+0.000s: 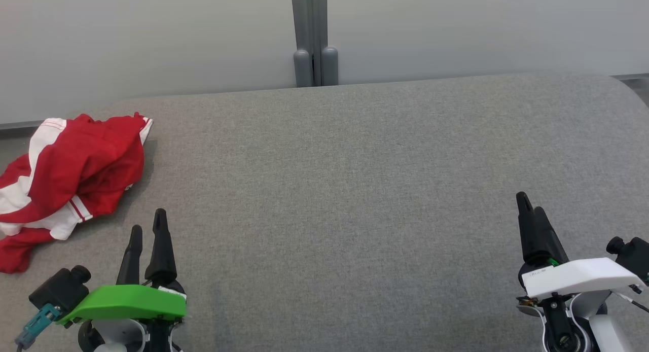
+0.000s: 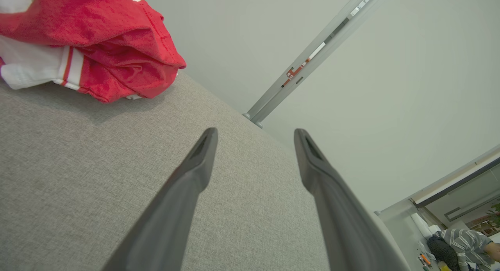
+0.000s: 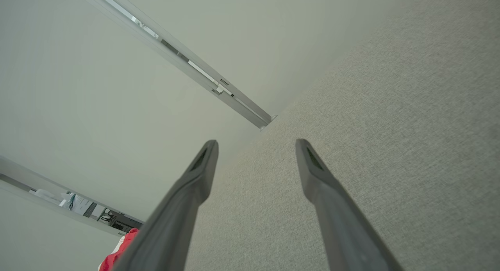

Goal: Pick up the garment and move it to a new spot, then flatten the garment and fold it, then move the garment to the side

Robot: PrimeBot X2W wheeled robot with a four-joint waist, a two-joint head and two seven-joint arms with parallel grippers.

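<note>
The garment is soft, creased cloth, faintly shiny. The counter wears matt, coarse-woven grey fabric.

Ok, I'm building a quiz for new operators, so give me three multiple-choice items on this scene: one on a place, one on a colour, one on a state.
1. Where does the garment lie on the grey table?
A. at its left end
B. in the middle
C. at its right end

2. What colours is the garment?
A. blue and yellow
B. red and white
C. all black

3. How is the left gripper?
A. shut on the garment
B. open and empty
C. shut on nothing

Answers:
1 A: the head view shows it crumpled at the table's left end.
2 B: it is red cloth with white panels.
3 B: the left wrist view shows its jaws apart over bare table.
</note>
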